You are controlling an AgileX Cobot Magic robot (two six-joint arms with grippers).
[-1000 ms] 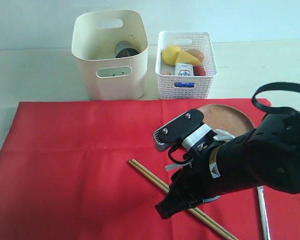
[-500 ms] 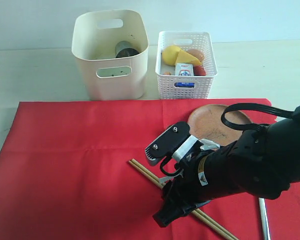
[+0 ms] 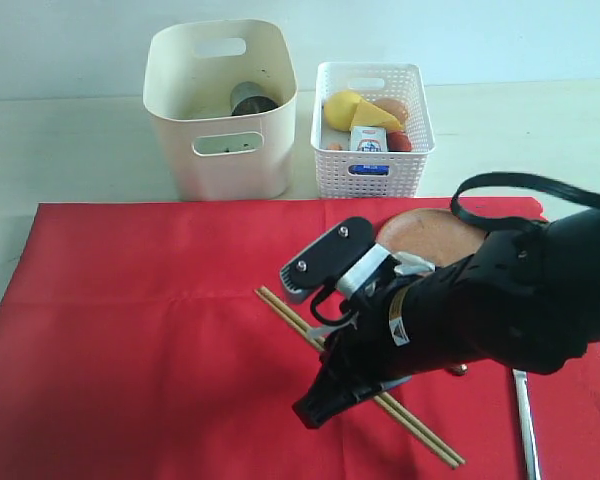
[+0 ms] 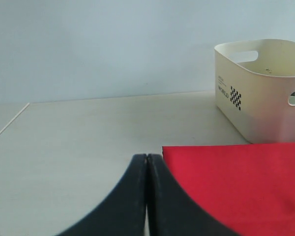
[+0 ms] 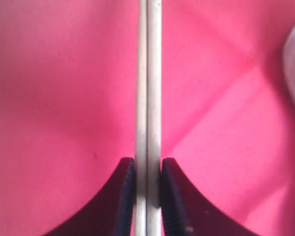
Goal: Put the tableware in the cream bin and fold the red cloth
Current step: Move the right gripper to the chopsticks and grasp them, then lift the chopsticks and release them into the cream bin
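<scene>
right claw (image 5: 147, 181) clamped on chopsticks (image 5: 148, 73), pair diagonal over red cloth (image 3: 140, 330); left claw (image 4: 146, 169) clenched, empty, above desk (image 4: 78, 132) by cloth corner; brown plate (image 3: 420, 228) behind right arm; knife (image 3: 525, 425) on cloth; steel cup (image 3: 250, 98) inside cream bin (image 3: 220, 110)

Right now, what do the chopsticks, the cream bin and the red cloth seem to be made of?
The chopsticks look like wood or bamboo: pale tan, matte, unpainted. The cream bin is likely moulded plastic: smooth with a slight sheen, rounded corners and cut-out handles. The red cloth appears to be fabric: matte, lying flat with soft creases.
</scene>
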